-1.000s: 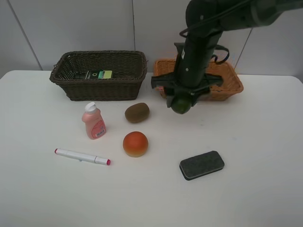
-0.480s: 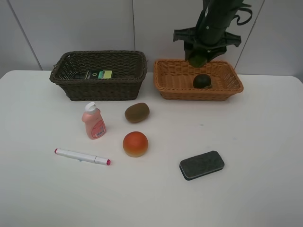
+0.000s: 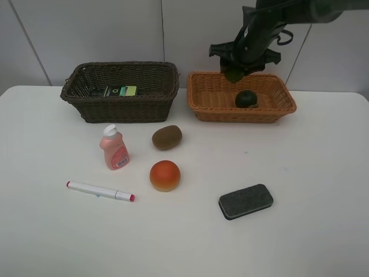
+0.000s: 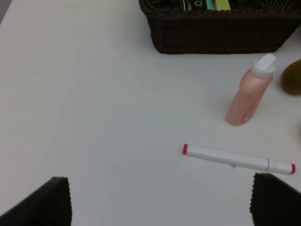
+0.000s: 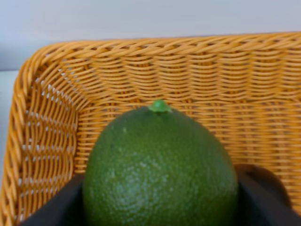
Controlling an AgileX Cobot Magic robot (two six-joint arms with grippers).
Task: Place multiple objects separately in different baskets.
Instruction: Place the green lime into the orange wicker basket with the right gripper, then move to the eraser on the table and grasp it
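Observation:
My right gripper [image 3: 238, 64] hangs over the back of the light orange basket [image 3: 207, 101], shut on a green fruit [image 3: 234, 73]. In the right wrist view that green fruit [image 5: 160, 165] sits between dark fingers [image 5: 263, 197], above the orange basket's corner [image 5: 51, 108]. A dark-green round fruit [image 3: 246, 98] lies in that basket. The dark brown basket [image 3: 124, 109] holds a dark-green box [image 3: 120, 90]. On the table lie a kiwi [image 3: 167, 137], an orange-red fruit [image 3: 165, 175], a pink bottle [image 3: 114, 148], a marker [image 3: 100, 191] and an eraser [image 3: 245, 201]. My left gripper [image 4: 160, 207] is open above bare table, short of the marker [image 4: 237, 159].
The left wrist view also shows the pink bottle [image 4: 249, 92] upright, the dark basket's front wall [image 4: 221, 33] and the kiwi's edge [image 4: 292, 76]. A white wall stands right behind both baskets. The white table [image 3: 300, 156] reaches the view's edges.
My right arm has carried the green fruit from in front of the orange basket up and back, over the basket. The dark-green round fruit came into view. Nothing on the table moved.

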